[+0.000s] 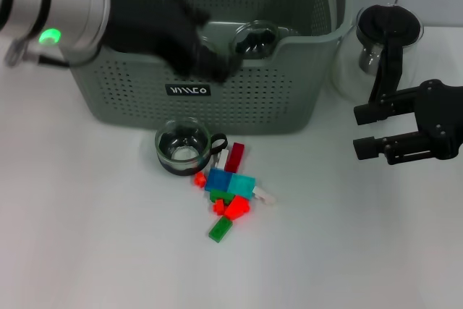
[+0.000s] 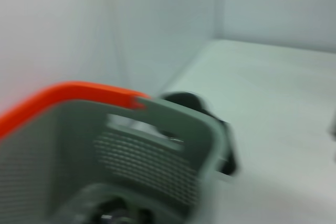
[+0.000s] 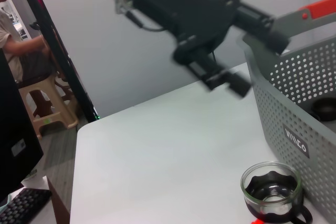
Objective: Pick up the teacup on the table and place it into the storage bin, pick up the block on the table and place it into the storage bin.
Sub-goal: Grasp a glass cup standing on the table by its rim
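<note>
Teacup (image 1: 184,148) stood on the table (image 1: 87,236) at the storage bin's (image 1: 145,92) six o'clock, blocks (image 1: 230,192) beside it. Left gripper (image 1: 195,52) at the bin rim, fingers unreadable. Right gripper (image 1: 370,129) parked, jaws apart. Best approached straight down.

small black label (image 1: 188,90) on front wall of storage bin (image 1: 239,103), white lettering, partly legible, reads roughly "WILCO" from right wrist view, no other text readable

Setting: robot test lab or workroom. Evidence: plain white counter (image 1: 87,236) against bare grey walls; a seated person (image 3: 21,51) on a plastic stool (image 3: 44,106) alongside (face out of view); keyboard (image 3: 23,205) at floor-side edge.
</note>
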`<move>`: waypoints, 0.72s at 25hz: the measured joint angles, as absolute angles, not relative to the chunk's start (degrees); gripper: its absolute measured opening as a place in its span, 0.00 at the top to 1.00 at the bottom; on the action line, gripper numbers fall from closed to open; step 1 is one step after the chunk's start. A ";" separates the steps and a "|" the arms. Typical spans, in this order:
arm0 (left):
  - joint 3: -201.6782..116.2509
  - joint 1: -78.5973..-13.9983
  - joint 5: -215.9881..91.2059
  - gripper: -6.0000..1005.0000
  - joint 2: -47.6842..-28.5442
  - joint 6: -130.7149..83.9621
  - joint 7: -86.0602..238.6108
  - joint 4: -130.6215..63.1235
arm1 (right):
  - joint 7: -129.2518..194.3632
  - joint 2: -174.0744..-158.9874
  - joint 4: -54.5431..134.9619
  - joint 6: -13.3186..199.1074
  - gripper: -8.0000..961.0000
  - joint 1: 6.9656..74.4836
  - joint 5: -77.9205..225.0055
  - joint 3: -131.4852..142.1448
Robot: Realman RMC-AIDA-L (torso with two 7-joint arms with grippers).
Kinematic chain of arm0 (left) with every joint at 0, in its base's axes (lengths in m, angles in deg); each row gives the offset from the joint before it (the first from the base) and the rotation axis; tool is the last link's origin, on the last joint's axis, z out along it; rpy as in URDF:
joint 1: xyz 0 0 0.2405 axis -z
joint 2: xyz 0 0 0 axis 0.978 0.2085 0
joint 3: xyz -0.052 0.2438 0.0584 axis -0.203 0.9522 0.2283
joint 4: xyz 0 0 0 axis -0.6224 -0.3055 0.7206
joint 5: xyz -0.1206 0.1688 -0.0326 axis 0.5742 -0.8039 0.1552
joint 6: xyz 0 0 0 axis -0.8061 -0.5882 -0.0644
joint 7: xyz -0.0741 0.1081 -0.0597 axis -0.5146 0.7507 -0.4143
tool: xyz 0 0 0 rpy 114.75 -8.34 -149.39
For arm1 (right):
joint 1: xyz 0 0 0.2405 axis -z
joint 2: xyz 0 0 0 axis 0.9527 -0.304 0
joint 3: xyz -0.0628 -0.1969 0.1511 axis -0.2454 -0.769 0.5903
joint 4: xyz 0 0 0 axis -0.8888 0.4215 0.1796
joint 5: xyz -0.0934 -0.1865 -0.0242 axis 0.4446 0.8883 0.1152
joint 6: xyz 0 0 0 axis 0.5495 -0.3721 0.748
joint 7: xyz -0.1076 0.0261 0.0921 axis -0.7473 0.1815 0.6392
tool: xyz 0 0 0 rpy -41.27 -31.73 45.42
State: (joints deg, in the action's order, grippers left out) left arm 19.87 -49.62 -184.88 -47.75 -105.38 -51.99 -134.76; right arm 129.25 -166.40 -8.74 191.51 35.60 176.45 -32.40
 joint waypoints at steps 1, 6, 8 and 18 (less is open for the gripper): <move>19.83 -50.08 -184.22 0.20 -47.76 -106.70 -51.10 -135.16 | 129.25 -166.40 -8.47 191.47 0.28 35.53 176.48 -32.40; 20.54 -52.43 -183.39 0.20 -47.87 -113.43 -45.24 -134.70 | 129.24 -166.47 -7.05 190.87 0.28 35.47 176.53 -32.05; 21.09 -53.14 -183.87 0.20 -47.91 -114.48 -43.04 -133.80 | 129.24 -166.53 -6.16 190.52 0.28 35.41 176.50 -31.72; 23.97 -51.62 -190.92 0.20 -47.66 -111.20 -31.84 -123.42 | 129.49 -167.50 -3.27 188.40 0.28 35.21 176.34 -31.52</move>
